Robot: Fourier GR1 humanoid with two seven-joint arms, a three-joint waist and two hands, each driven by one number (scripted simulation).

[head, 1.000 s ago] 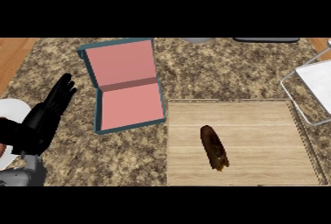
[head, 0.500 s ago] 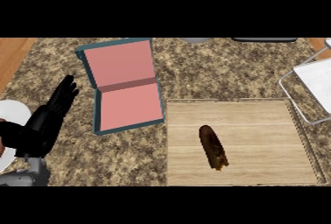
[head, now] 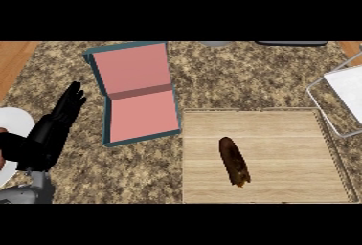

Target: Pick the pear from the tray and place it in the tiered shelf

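Note:
The pear (head: 233, 161) is a dark brown, elongated fruit lying lengthwise on the wooden tray (head: 297, 143) at the lower right, left of the tray's middle. The tiered shelf (head: 138, 91), teal outside with pink inner surfaces, stands on the counter to the upper left of the tray, its near edge close to the tray's left corner. My left hand (head: 53, 129) shows at the left edge, open with fingers straight and pointing up, well apart from the shelf and the pear. It holds nothing. My right hand does not show.
A white plate (head: 10, 127) lies at the far left, partly under my left forearm. A white wire-rimmed rack (head: 350, 86) sits at the right edge, just beyond the tray's far right corner. Speckled counter lies between hand and shelf.
My left hand has crept slightly to the right. The pear, tray and shelf have not moved.

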